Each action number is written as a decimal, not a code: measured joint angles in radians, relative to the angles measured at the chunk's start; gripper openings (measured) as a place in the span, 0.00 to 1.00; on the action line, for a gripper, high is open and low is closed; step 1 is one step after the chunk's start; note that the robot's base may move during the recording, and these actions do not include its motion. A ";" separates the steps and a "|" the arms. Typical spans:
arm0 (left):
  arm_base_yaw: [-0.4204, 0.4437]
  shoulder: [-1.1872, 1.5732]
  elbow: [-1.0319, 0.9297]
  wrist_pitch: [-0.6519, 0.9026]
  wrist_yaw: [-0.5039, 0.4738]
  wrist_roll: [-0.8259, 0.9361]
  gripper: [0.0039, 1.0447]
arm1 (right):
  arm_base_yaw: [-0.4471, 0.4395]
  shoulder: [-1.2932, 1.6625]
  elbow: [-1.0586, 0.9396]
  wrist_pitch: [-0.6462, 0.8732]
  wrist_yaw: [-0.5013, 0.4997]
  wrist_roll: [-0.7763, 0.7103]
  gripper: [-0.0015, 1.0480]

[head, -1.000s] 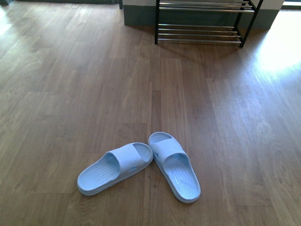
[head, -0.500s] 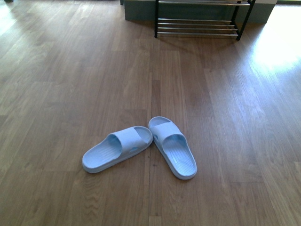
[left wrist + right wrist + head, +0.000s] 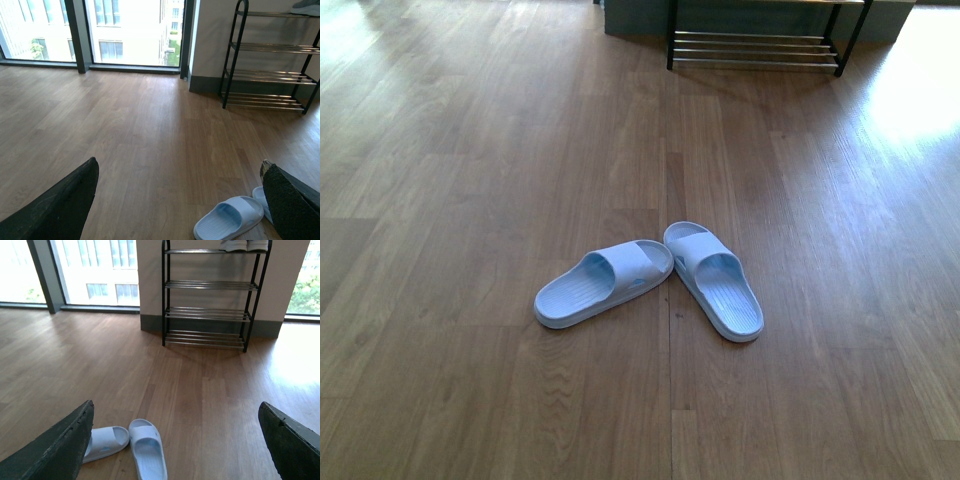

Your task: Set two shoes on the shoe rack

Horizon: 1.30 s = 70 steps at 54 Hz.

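You are looking at a task barely begun. The two pale blue rubber slides are lying on the wooden plank floor, toe ends close together in a V. They are well apart from the tall black-framed shoe rack with chrome bars standing by the far wall. Your left hand and right hand are both hanging spread wide, gripping nothing. A pair of grey sneakers is sitting on the top tier. The slides, I judge, are waiting for pickup, carrying and placing.
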<state>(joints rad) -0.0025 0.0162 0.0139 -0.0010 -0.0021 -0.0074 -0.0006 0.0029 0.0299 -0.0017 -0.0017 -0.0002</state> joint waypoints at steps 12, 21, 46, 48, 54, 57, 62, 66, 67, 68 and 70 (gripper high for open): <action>0.000 0.000 0.000 0.000 0.000 0.000 0.91 | 0.000 0.000 0.000 0.000 0.002 0.000 0.91; 0.000 0.000 0.000 0.000 0.001 0.000 0.91 | 0.000 0.000 0.000 0.000 0.002 0.000 0.91; 0.000 0.000 0.000 0.000 0.002 0.000 0.91 | 0.000 0.000 0.000 0.000 0.002 0.000 0.91; 0.000 0.000 0.000 0.000 0.002 0.000 0.91 | 0.000 0.000 0.000 0.000 0.002 0.000 0.91; 0.000 0.000 0.000 0.000 0.002 0.000 0.91 | 0.000 0.000 0.000 0.000 0.002 0.000 0.91; 0.000 0.000 0.000 0.000 0.002 0.000 0.91 | 0.000 0.000 0.000 0.000 0.002 0.000 0.91; 0.000 0.000 0.000 0.000 0.002 0.000 0.91 | 0.000 0.000 0.000 0.000 0.002 0.000 0.91; 0.000 0.000 0.000 0.000 0.002 0.000 0.91 | 0.000 0.000 0.000 0.000 0.002 0.000 0.91; 0.000 0.000 0.000 0.000 0.002 0.000 0.91 | 0.000 0.000 0.000 0.000 0.002 0.000 0.91; 0.000 0.000 0.000 0.000 0.002 0.000 0.91 | 0.000 0.000 0.000 0.000 0.002 0.000 0.91; 0.000 0.000 0.000 0.000 0.002 0.000 0.91 | 0.000 0.000 0.000 0.000 0.002 0.000 0.91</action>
<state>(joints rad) -0.0025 0.0162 0.0139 -0.0010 -0.0006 -0.0074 -0.0006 0.0029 0.0299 -0.0017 -0.0002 -0.0002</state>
